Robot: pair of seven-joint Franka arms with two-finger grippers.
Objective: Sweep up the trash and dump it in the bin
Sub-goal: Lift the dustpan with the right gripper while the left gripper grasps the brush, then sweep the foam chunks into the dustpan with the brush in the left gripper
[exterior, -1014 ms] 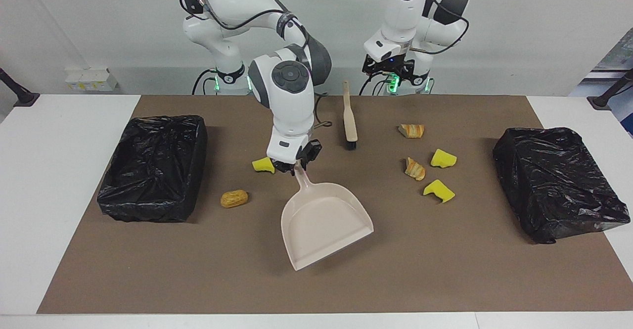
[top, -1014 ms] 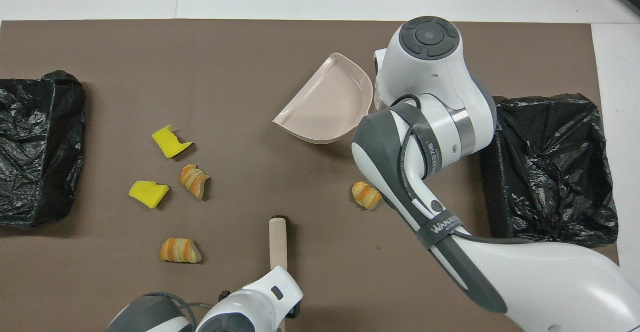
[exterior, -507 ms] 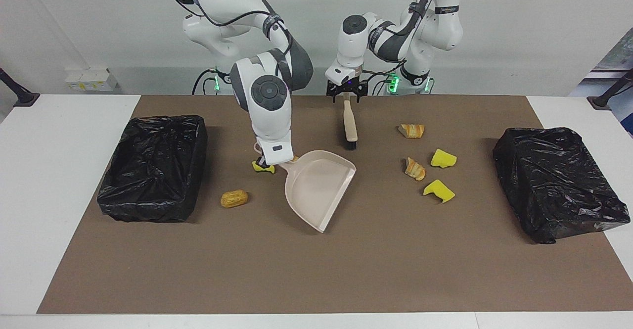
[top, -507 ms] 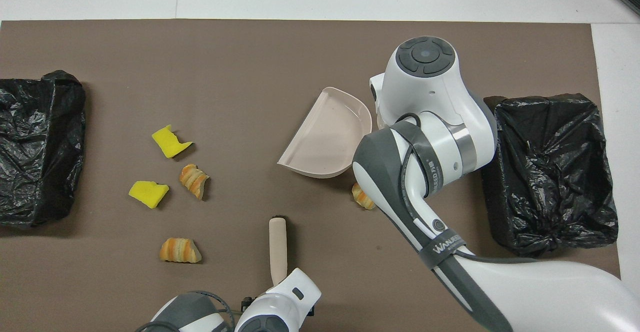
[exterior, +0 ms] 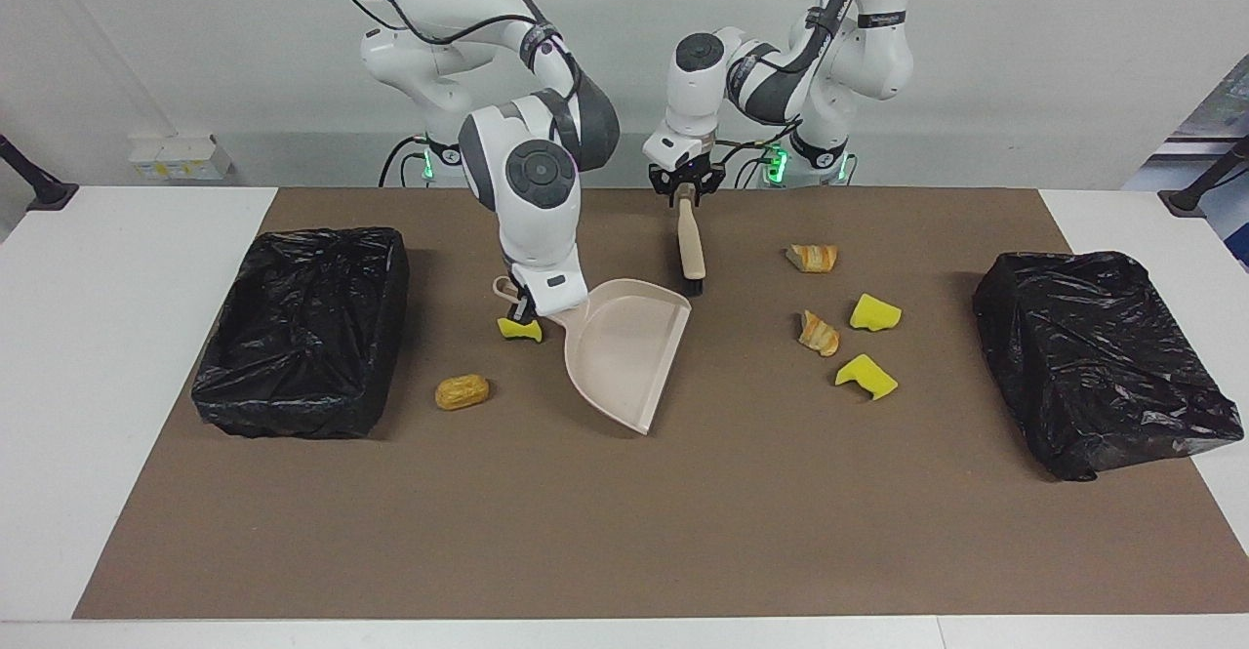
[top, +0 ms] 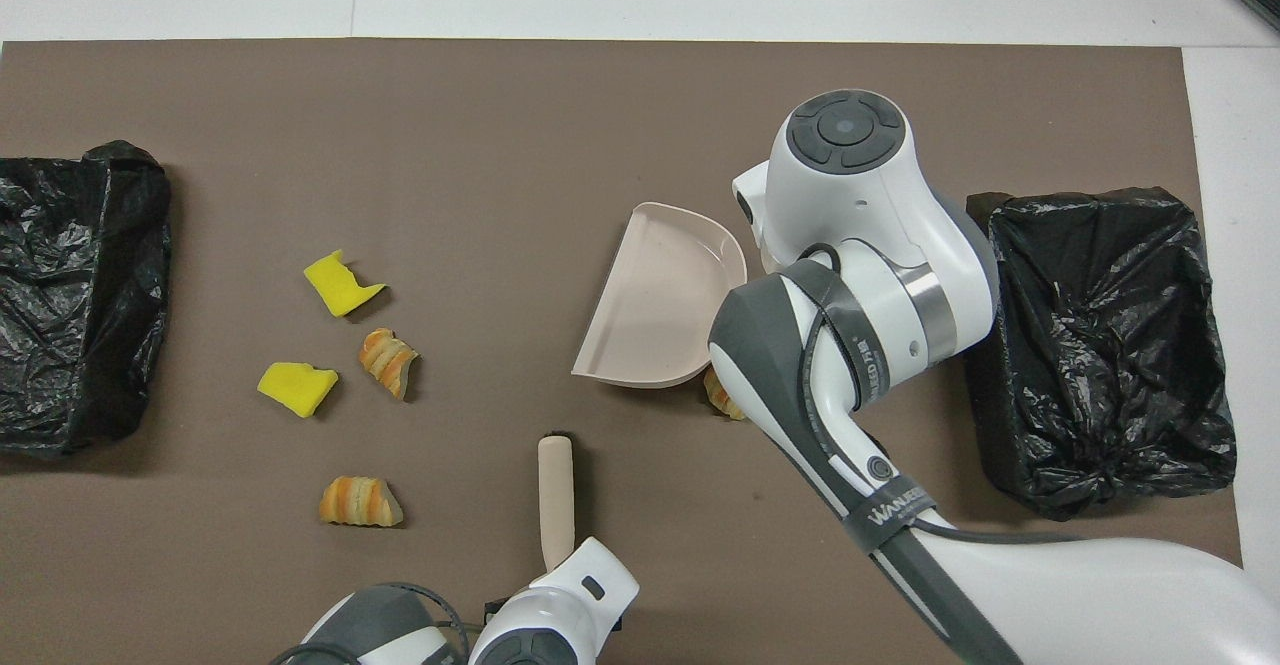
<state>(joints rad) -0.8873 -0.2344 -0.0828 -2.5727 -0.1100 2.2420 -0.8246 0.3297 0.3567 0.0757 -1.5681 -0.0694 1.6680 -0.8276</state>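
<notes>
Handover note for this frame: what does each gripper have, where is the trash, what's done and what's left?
Right gripper holds the dustpan by its handle, tilted, mid-mat.
Left gripper is at the brush handle's end; grip unclear.
Trash: four pieces loose toward the left arm's end; a yellow wedge and a bread bit beside the dustpan.
Nothing shows in the pan. Both black bins wait at the mat's ends.
Left: sweep, dump.

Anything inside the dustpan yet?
No. The dustpan held by the right gripper shows a bare beige inside in both views. The corner by its handle is covered by the arm in the overhead view, so it can't be checked there.
</notes>
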